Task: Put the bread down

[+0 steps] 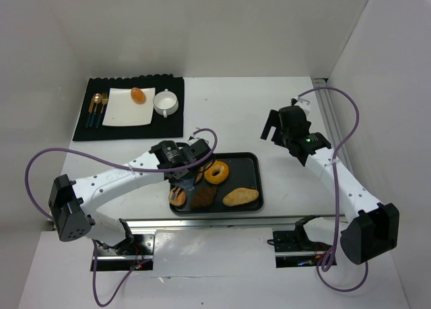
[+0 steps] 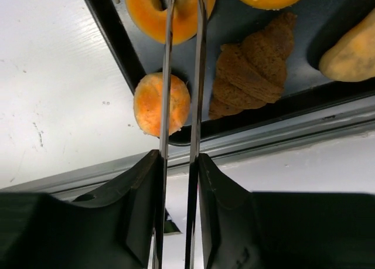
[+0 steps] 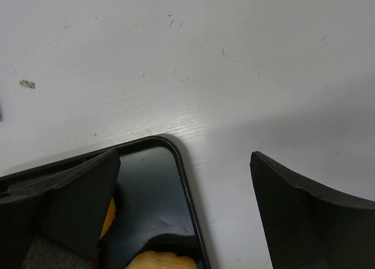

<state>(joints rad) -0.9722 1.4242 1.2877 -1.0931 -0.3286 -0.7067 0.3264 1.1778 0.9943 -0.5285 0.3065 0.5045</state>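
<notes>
On the tray [image 1: 258, 181]: pickup stage, task judged early.
Top: plate [image 1: 121, 114] holds one bun [image 1: 138, 95]; doughnut [image 1: 216, 172], round roll [image 1: 178, 196], croissant [image 1: 203, 196] and long loaf [image 1: 240, 197] sit on tray. Left wrist: left gripper [image 2: 179, 163] pinches tongs [image 2: 198, 75], blades close together over round roll, golden w/ dark specks; tips out of frame. Right wrist: right gripper [image 3: 184, 181] spread wide, empty, above tray corner.
</notes>
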